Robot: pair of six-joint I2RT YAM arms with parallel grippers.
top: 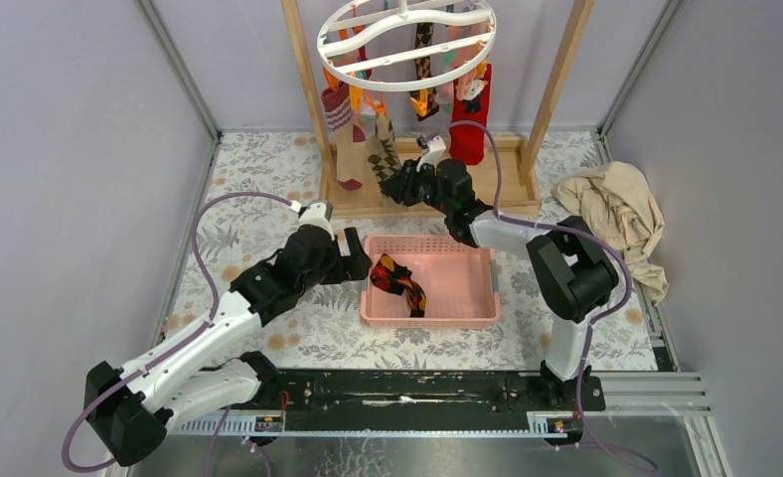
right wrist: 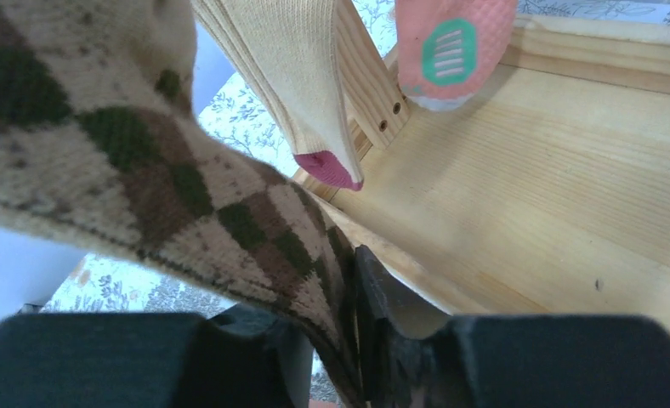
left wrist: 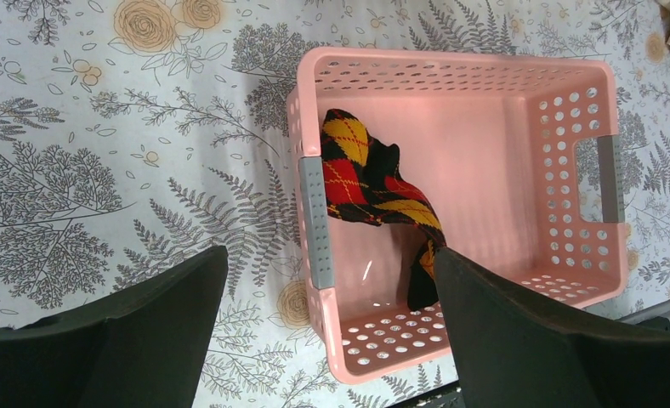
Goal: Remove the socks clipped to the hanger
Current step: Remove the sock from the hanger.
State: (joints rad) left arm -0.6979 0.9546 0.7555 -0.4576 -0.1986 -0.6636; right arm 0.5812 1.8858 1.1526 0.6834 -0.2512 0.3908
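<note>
Right gripper point(right wrist: 332, 323) is pinched on the lower end of a tan, brown and green argyle knit sock point(right wrist: 102, 170). That sock appears to be hung from the round white plastic hanger point(top: 383, 86), which is slung at the top of the wooden frame point(top: 556, 79).

Step in hand, as judged: pull-off of this sock. Release of its clip cannot be confirmed.

Next move, as judged: a steady pull down and out from the frame is called for until the clip lets go. Grip is to be kept firm so the knit is not dragged through the jaws.

Neighbours hung inside the frame and to be kept clear of:
- cream ribbed sock with a pink toe point(right wrist: 289, 76)
- pink sock with a green patch point(right wrist: 451, 51)
- red sock point(top: 470, 129)

Pink perforated plastic basket point(top: 432, 320) is set just in front of the frame. One red, yellow and black argyle sock point(left wrist: 366, 178) is already lying in it, so the task is judged to be at an early stage.

Left gripper point(left wrist: 330, 255) is spread wide over the basket, in front of the frame, with nothing held.

Grey floral tablecloth point(top: 268, 199) is laid under the frame. A crumpled beige cloth point(top: 616, 214) is lying to the right of the frame. Plain grey walls point(top: 70, 149) are set round the frame.
</note>
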